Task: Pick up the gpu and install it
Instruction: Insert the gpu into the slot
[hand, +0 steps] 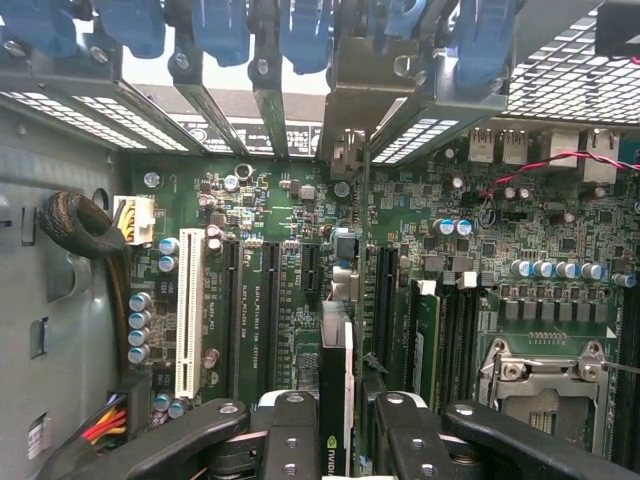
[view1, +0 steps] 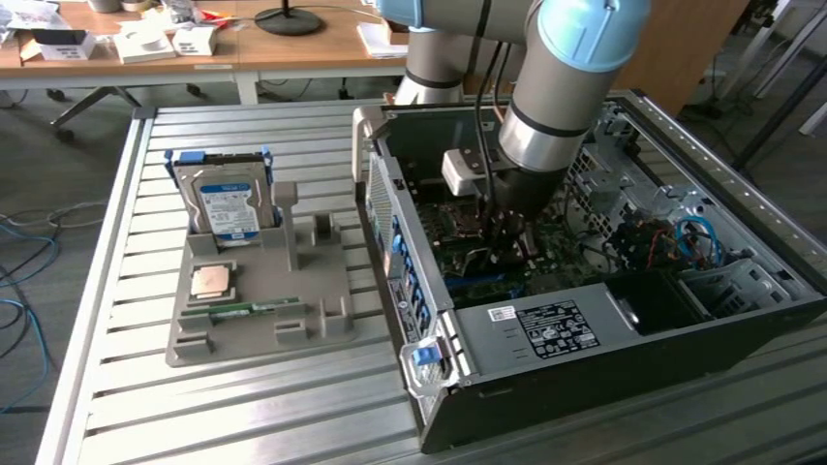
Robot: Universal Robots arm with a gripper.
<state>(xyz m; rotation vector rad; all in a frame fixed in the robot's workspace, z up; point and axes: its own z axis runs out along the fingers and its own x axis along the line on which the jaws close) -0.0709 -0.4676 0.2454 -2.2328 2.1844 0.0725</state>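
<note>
The gpu (hand: 337, 395) stands edge-on between my two black fingers (hand: 290, 435), a thin dark card with a green logo on its edge. My gripper (hand: 340, 440) is shut on it. The card hangs over the green motherboard (hand: 270, 200), in line with the black expansion slots (hand: 232, 310), and its grey metal bracket (hand: 362, 95) reaches toward the rear slot openings. Whether the card's edge sits in a slot I cannot tell. In the exterior view the arm reaches down into the open computer case (view1: 543, 329), with the gripper (view1: 510, 237) low over the board.
A grey fixture tray (view1: 323, 310) on the slatted table holds a silver hard drive (view1: 230, 199), a processor chip (view1: 213, 281) and a green memory stick (view1: 246, 310). Inside the case are a white slot (hand: 187, 310), memory modules (hand: 425, 330), a processor socket (hand: 545, 385) and loose cables (view1: 691, 237).
</note>
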